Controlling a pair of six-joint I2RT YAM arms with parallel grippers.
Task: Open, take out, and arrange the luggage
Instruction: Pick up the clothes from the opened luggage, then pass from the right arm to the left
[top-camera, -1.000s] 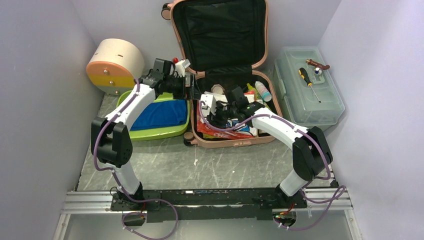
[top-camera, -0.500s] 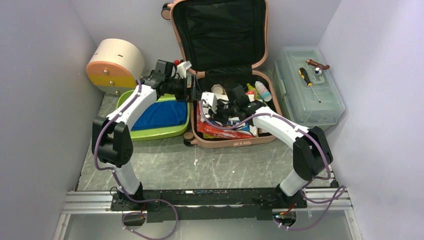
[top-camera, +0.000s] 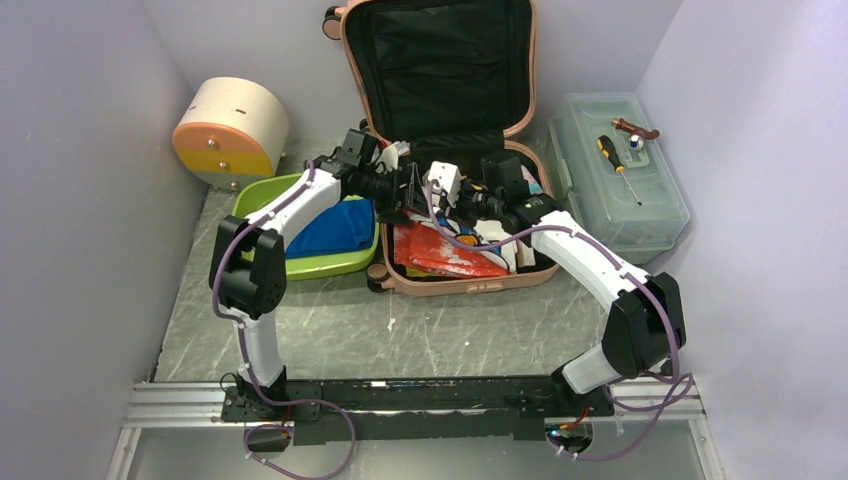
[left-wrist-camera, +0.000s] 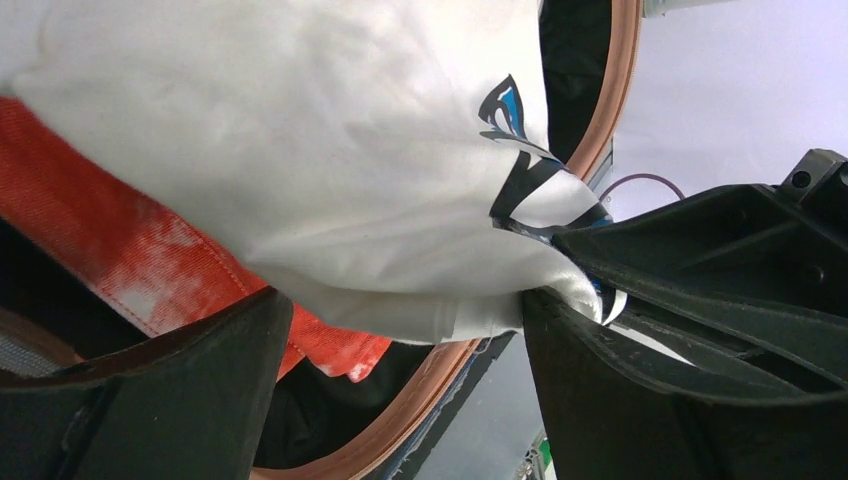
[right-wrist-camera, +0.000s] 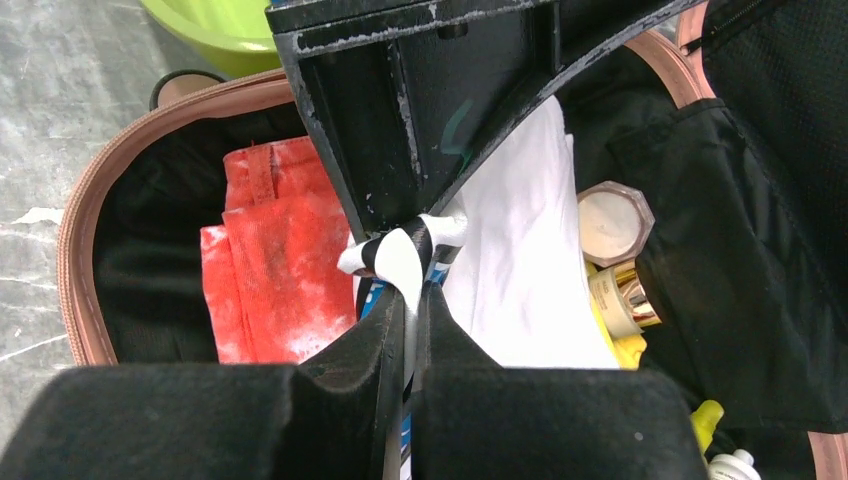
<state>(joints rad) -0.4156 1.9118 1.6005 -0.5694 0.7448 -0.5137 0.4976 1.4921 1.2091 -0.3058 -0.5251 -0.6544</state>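
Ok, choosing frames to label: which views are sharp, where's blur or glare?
Top external: evenly lit, sharp. Left wrist: white cloth bright, nearly washed out. Right wrist: right gripper close to the lens looks soft; red cloth crisp.

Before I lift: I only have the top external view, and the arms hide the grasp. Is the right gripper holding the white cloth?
Observer: Yes; the right wrist view shows the right gripper shut on a fold of the white cloth.
Operator: And the left gripper?
Observer: Open; the left wrist view shows the cloth's edge between its fingers, unpinched.
Operator: Anything close that could snag?
Observer: A jar with an octagonal lid sits beside the cloth inside the luggage.
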